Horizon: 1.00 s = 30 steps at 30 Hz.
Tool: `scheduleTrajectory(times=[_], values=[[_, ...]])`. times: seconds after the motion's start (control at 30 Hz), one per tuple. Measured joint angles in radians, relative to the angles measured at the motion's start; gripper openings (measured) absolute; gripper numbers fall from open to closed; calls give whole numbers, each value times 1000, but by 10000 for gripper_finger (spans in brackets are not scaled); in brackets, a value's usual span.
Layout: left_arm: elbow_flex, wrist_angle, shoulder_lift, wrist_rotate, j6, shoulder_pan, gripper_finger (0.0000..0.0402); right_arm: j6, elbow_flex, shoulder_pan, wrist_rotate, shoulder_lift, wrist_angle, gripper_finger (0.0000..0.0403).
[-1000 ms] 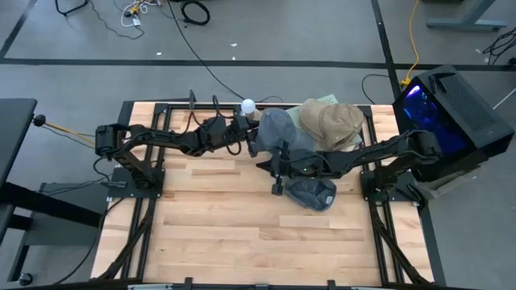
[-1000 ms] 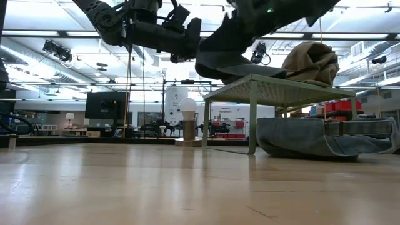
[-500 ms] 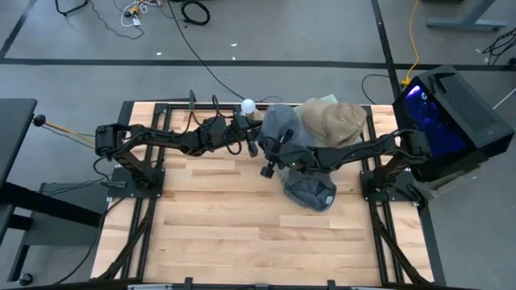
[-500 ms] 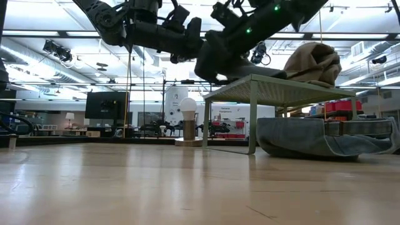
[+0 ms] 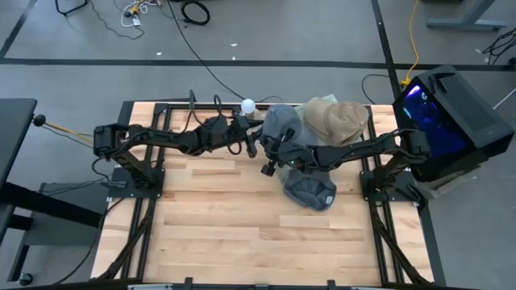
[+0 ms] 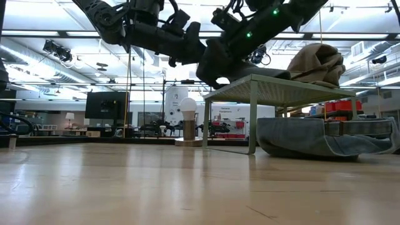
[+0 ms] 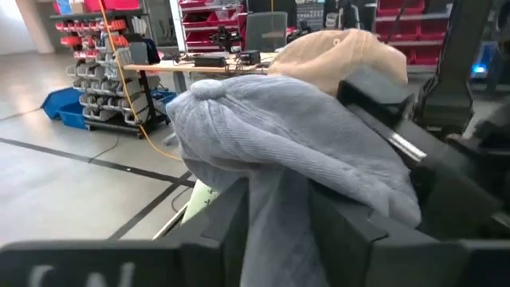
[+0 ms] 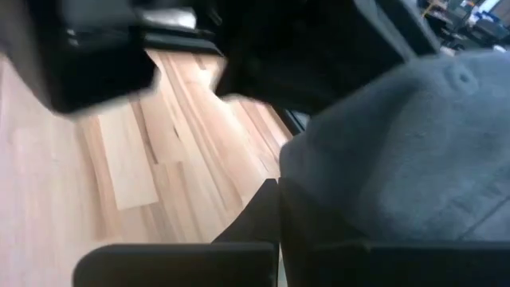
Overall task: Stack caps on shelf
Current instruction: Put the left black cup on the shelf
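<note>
**Both grippers on one grey cap at the shelf's edge**

I am watching the left gripper (image 7: 279, 231) opening around the fabric of a blue-grey cap (image 5: 280, 127), which is sitting at the left end of the green shelf (image 6: 275, 90). My right gripper (image 5: 278, 153) is pressing against the same cap; its fingers are shut. A tan cap (image 5: 339, 122) is resting on the shelf beside the grey one. Another grey cap (image 5: 310, 192) is lying on the table (image 5: 226, 234) just in front of the shelf.
</note>
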Motion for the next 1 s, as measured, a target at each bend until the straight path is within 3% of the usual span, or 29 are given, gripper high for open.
scheduleTrajectory(times=[0.17, 0.33, 0.8, 1.0], values=[[0, -27, -43, 0, 32, 0, 186, 42, 0, -22, 1, 0, -50, 0], [0, -26, -115, 1, 19, -6, 213, 43, 0, -31, 2, 0, -70, 0], [0, -83, -215, 3, -10, -135, 211, 43, 0, -44, 48, -1, -86, 10], [0, -121, -215, 1, -56, -204, 211, 43, 0, -44, -31, -1, -85, 27]])
